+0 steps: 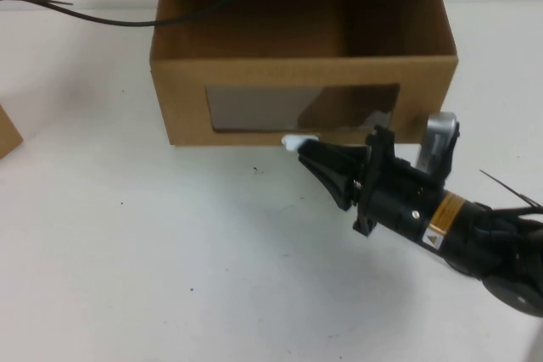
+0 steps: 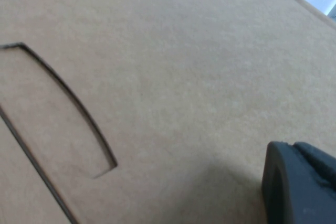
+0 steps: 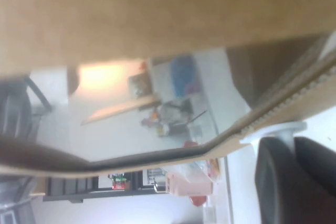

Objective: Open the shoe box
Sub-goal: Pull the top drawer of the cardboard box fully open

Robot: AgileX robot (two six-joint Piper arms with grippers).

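Centrally, the shoe box (image 1: pixel 254 74) stands at the far side of the table (image 1: pixel 127 252), its back cut off by the frame. The right gripper (image 1: pixel 309 153), jaws closed, points at the box's lower front edge (beside an unidentifiable white piece (image 1: pixel 297 141)). The left gripper (image 2: pixel 299 184) sits close against cardboard; its state cannot be told.

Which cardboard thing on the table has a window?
The middle shoe box, by the shut right gripper; the cardboard corner at the left edge shows none. The left gripper is close to plain cardboard.
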